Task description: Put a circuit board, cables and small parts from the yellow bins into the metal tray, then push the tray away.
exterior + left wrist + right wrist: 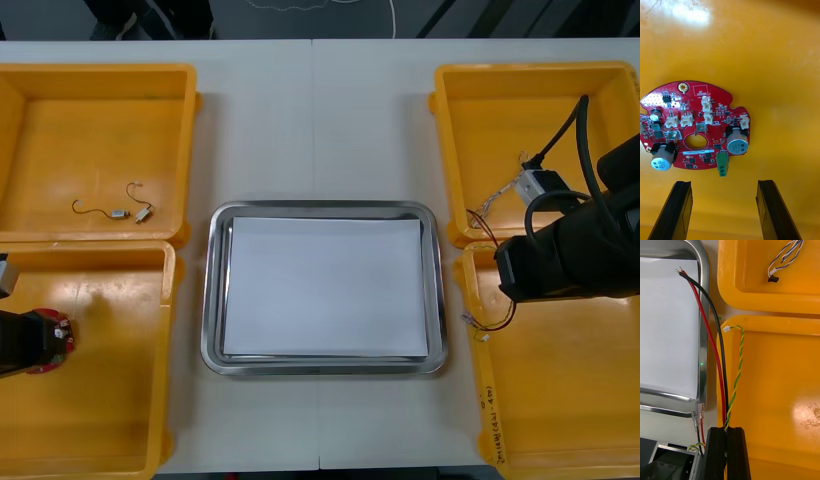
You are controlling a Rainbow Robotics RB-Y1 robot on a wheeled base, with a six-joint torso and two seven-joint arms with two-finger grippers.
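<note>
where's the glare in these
Left wrist view: bright patch on the left near bin beyond the circuit board, ahead of the open left gripper; right wrist view: mottled patch on the right near bin beside the right gripper, shut on cables; front view: tray rim gleams.

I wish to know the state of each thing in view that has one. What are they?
Left gripper: open, holding nothing.
Circuit board: lying flat in a yellow bin, not held.
Right gripper: shut on the cables.
Cables: held, not yet in the tray.
Tray: nothing in it.
</note>
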